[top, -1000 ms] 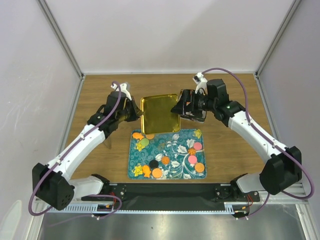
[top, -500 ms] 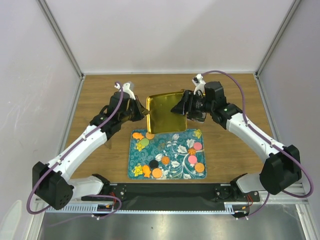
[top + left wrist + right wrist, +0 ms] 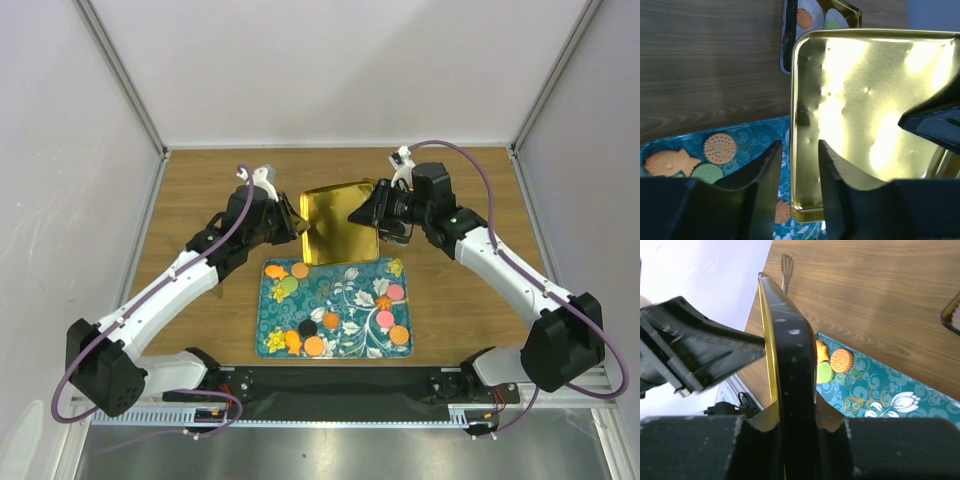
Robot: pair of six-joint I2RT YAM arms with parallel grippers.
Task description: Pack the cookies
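The cookies [image 3: 330, 320] are small flat discs in orange, green, black and pink, and most lie loose on the teal tray [image 3: 345, 275]. A fish-shaped orange one [image 3: 276, 271], a round orange one [image 3: 299, 270] and a green one [image 3: 287, 286] sit in the tray's far left corner. A black one [image 3: 307, 327] lies among orange ones near its near left edge. Two pink ones [image 3: 396, 292] lie on its right side. Seen from the left wrist, the round orange cookie [image 3: 720, 147] has a dotted, stamped face. Two more, orange [image 3: 804, 18] and green [image 3: 832, 23], sit in a dark tin [image 3: 789, 40] on the bench [image 3: 200, 180] beyond the tray's far edge.

A gold lid [image 3: 338, 225], shiny inside and dark outside, hangs tilted above the tray's far edge, between the two arms. The right tool [image 3: 792, 415] is clamped on the lid's rim, one finger on each face. The left tool [image 3: 800, 145] straddles the lid's opposite edge. A sliver of tray shows between one finger and the rim, so I cannot tell whether it is pressing on the lid.
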